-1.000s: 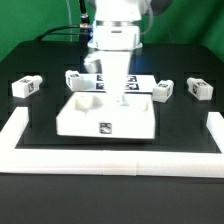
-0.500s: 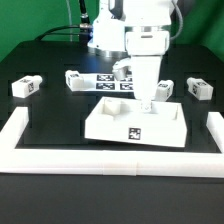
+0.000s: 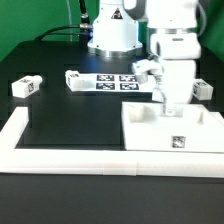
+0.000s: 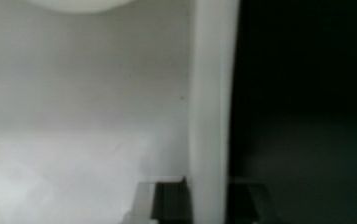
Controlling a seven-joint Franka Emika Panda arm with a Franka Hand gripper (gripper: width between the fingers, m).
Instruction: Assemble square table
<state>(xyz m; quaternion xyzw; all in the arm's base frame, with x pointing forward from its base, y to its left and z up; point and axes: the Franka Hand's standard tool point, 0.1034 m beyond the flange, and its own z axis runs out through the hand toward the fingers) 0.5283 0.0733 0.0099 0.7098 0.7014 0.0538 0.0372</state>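
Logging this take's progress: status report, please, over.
Gripper shut on tabletop rear wall. Tabletop at exterior view's right front corner, against border wall. Legs loose, none in the way.

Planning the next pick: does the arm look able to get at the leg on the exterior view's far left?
Likely not yet: the tool is shut on the tabletop. Once released, nothing stands near that leg.

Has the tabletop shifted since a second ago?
Yes. The tabletop slid toward the exterior view's right, away from the marker board, and now sits by the border wall's right-hand corner.
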